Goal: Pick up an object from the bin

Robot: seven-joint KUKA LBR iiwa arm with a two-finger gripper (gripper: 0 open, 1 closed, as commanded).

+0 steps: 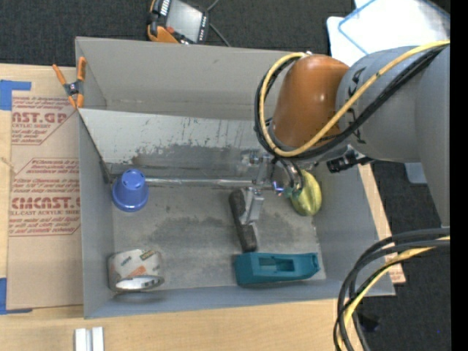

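You count five things in the bin (pixel 183 79): one blue cup (pixel 130 190), one roll of tape (pixel 135 270), one teal tape dispenser (pixel 276 268), one yellow-green fruit (pixel 307 194) and one dark bar (pixel 246 234). The gripper (pixel 254 205) is low over the dark bar, which lies mid-floor near the dispenser. You cannot tell whether the gripper is released or clenched.

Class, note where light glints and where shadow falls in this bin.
Camera view: glare on the tape roll in the bin's lower-left corner; a soft highlight on the arm's orange cover; a thin shadow along the near edge of the teal tape dispenser.
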